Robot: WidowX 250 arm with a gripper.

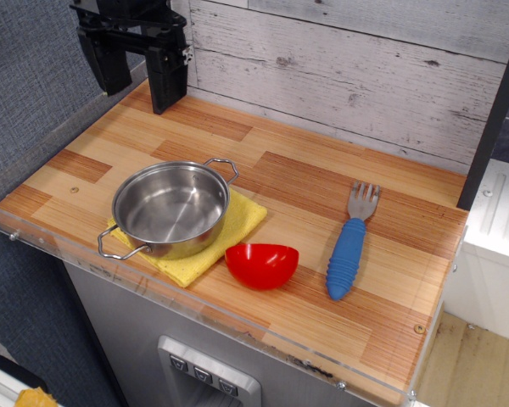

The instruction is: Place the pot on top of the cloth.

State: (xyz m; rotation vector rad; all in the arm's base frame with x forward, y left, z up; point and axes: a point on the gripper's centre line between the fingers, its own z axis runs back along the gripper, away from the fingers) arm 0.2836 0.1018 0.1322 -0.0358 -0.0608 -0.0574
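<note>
The shiny steel pot (170,210) with two wire loop handles rests upright on the folded yellow cloth (229,231) near the front left of the wooden table. The cloth shows under the pot's right and front sides. My black gripper (136,85) hangs high at the back left, well apart from the pot. Its two fingers (166,80) stand apart with nothing between them.
A red bowl (261,264) lies just right of the cloth, touching or nearly touching its corner. A fork with a blue handle (350,247) lies further right. A clear plastic rim (237,326) runs along the front edge. A grey plank wall (365,76) stands behind.
</note>
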